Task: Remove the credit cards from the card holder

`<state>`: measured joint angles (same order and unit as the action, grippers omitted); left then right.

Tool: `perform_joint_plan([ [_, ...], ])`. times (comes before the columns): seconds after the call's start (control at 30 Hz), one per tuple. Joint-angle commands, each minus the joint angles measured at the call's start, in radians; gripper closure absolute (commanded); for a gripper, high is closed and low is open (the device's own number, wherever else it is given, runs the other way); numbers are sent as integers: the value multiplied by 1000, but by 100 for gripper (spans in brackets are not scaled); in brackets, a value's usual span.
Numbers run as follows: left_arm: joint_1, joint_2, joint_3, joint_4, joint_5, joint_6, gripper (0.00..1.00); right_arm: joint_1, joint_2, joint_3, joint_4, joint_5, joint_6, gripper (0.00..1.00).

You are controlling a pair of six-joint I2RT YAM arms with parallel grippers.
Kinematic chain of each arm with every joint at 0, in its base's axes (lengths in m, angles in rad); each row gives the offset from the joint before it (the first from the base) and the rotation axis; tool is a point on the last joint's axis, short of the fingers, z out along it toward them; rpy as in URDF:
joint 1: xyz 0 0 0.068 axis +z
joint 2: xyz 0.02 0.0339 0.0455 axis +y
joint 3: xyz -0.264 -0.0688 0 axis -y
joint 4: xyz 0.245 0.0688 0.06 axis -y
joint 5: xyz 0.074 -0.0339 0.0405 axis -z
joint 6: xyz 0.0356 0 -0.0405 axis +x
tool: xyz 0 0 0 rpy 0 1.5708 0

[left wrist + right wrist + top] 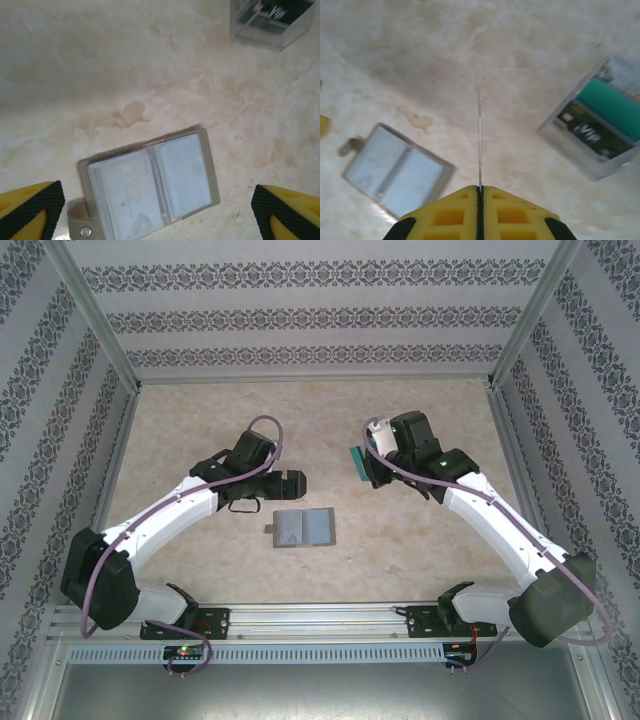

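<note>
From above, the card holder point(303, 528) lies open and flat on the marbled surface point(200, 420), near the front edge and between my two arms, its small tab sticking out on its left side. My left fingers point(292, 483) hang just behind the holder, apart from it. My right fingers point(368, 470) are off to the right and farther back, well clear of the holder.

From my left wrist, the holder sits low in view between my two yellow fingers, which stand wide, one at each bottom corner, touching nothing. Both pale blue-grey halves face up, and the tab with its snap points toward my left finger. A clear plastic case point(272, 22) with dark contents rests on the surface at the top right, well apart.

From my right wrist, my fingers are pressed together on a thin card point(479, 135), seen edge-on and standing straight out from them. The open holder lies blurred at lower left, the clear case with green and black contents at right.
</note>
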<state>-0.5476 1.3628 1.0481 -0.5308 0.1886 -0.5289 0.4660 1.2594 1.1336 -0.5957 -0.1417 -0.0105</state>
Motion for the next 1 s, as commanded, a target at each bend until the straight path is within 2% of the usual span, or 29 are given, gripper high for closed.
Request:
perform_joint_plan([
  [0.0, 11, -50, 9, 30, -63, 59, 0, -16, 12, 88, -63, 138, -265, 100],
  [0.17, 11, -88, -12, 73, -115, 76, 1, -24, 129, 199, -143, 250, -479, 100],
  [0.43, 9, -122, -22, 64, -195, 108, 0, -15, 350, 321, -173, 452, -635, 100],
  [0.73, 10, -177, -62, 78, -257, 104, 0, -3, 493, 326, -47, 576, -778, 100],
  [0.97, 11, -187, -72, 59, -280, 108, 0, -9, 578, 347, -19, 549, -778, 100],
])
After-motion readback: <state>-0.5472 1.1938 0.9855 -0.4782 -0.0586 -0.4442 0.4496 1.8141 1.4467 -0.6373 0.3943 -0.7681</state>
